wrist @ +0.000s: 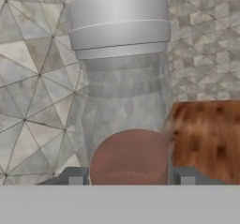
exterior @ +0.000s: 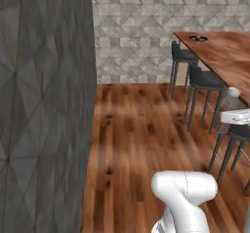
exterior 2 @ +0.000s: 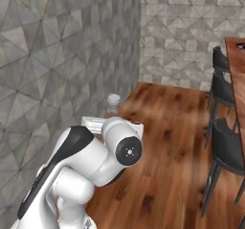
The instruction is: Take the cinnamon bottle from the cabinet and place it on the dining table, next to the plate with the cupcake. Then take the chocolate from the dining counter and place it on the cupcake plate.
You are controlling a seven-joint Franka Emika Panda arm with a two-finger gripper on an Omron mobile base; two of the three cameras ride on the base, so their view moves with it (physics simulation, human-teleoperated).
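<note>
While the arm carries it above the wooden floor (exterior 2: 167,142), the cinnamon bottle (wrist: 123,101) sits between the fingertips (wrist: 75,176) of the end effector (wrist: 131,178), which is partly closed on the lower body of the bottle. From the right base view the bottle (exterior 2: 113,104) stands just behind the white hand, cap uppermost; from the left base view it (exterior: 230,103) appears beside the dark stools (exterior: 202,81) and the long wooden surface (exterior: 224,51). Its long axis runs upright, grey cap (wrist: 119,24) at the top and brown powder at the base. Judged by appearance, it is a rigid, clear, smooth-walled container, fairly light, likely slippery and breakable if dropped. The straight wall below the cap looks the soundest place to hold.
</note>
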